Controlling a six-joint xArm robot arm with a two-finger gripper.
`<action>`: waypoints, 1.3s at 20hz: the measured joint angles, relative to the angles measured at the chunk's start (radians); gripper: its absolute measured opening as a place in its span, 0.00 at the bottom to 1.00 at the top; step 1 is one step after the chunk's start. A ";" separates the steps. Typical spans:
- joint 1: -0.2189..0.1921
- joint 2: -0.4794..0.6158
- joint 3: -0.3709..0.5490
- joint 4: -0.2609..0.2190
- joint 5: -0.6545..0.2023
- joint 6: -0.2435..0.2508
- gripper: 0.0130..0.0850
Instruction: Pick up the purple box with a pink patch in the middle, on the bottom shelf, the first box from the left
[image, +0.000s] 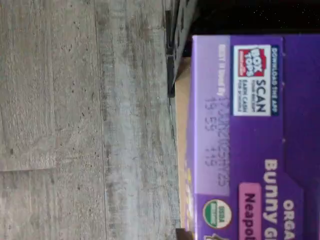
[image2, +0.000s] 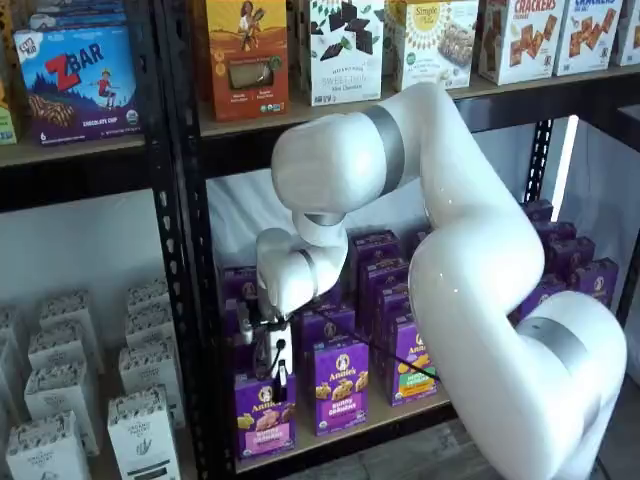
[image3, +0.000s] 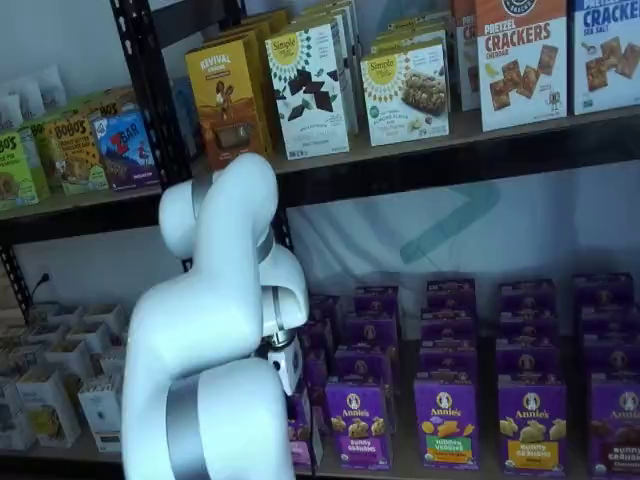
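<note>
Black metal racking stood against a pale backdrop, w/ grey wood-look floor (image: 85, 125) below, as seen in wrist view. At far left, white cartons (image2: 60, 410) sat on a neighbouring rack's low level. Next came the black upright (image2: 180, 250). Just right of it, the purple box (image2: 264, 415) w/ pink band stood upright at the front left end of the bottom shelf (image2: 400, 418); wrist view showed its top panel (image: 250, 135) close up. Gripper (image2: 268, 345) was directly above that box, fingers at its top edge; grip state could not be told, since the fingers were too dark to separate. White arm (image2: 470, 250) arched over from the right. Further purple cartons (image3: 530, 410) filled the shelf rightward. Upper level held mixed boxes (image3: 400, 85).
</note>
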 joint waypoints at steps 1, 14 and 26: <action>0.001 0.001 -0.002 -0.001 0.003 0.001 0.28; 0.003 -0.047 0.071 -0.044 -0.025 0.042 0.28; 0.005 -0.205 0.307 -0.069 -0.102 0.067 0.28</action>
